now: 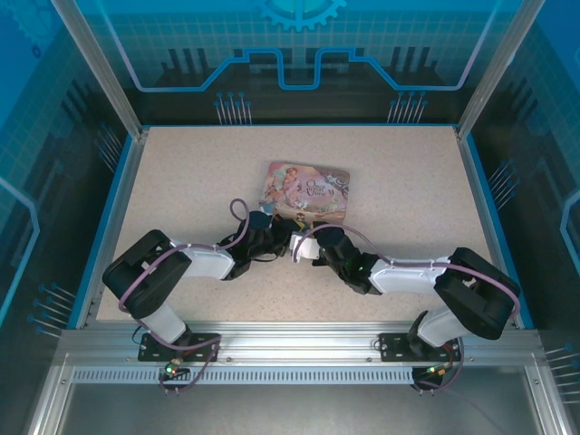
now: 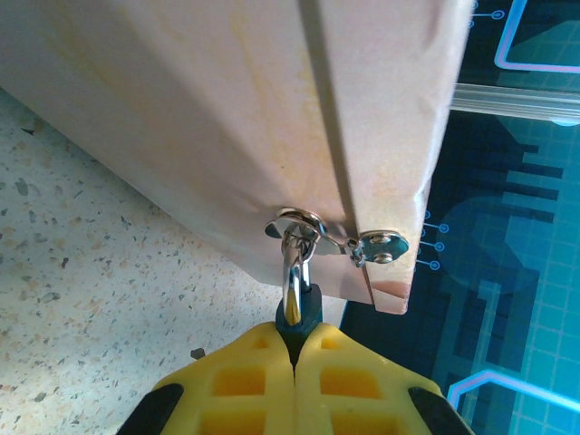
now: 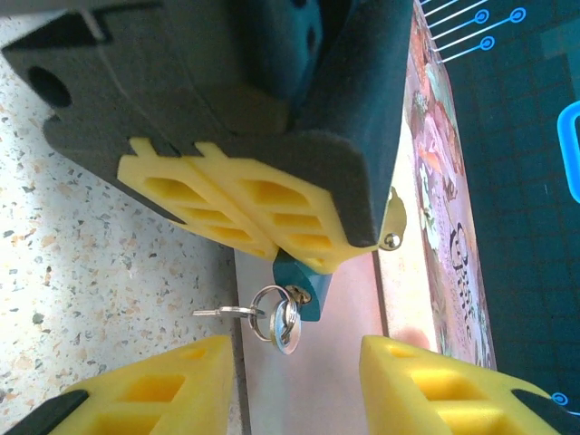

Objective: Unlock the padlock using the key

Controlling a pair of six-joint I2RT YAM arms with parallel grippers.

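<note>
The left gripper [image 2: 297, 343] is closed tight on the padlock [image 2: 308, 310] and holds it by its blue-teal body, between the yellow fingers [image 2: 245, 381]. The silvery shackle [image 2: 292, 272] goes up from the body and passes through the metal hasp [image 2: 313, 227] on the side of the tin [image 2: 181, 109], so the padlock hangs at the near edge of the tin, well above the table [image 2: 91, 299]. In the right wrist view the free end of the padlock [image 3: 299, 276] sticks out under the left fingers, and the key [image 3: 286, 328] sits right at this end, together with a small ring [image 3: 265, 313] and a second thin key [image 3: 216, 311] that points to the side. If the key is fully inside the keyhole, one cannot tell. The right gripper [image 3: 299, 355] is open: its two fingers [image 3: 172, 390] stand on both sides of the key, near it but not touching, and hold nothing. In the top view both grippers meet in front of the tin [image 1: 306, 188].
</note>
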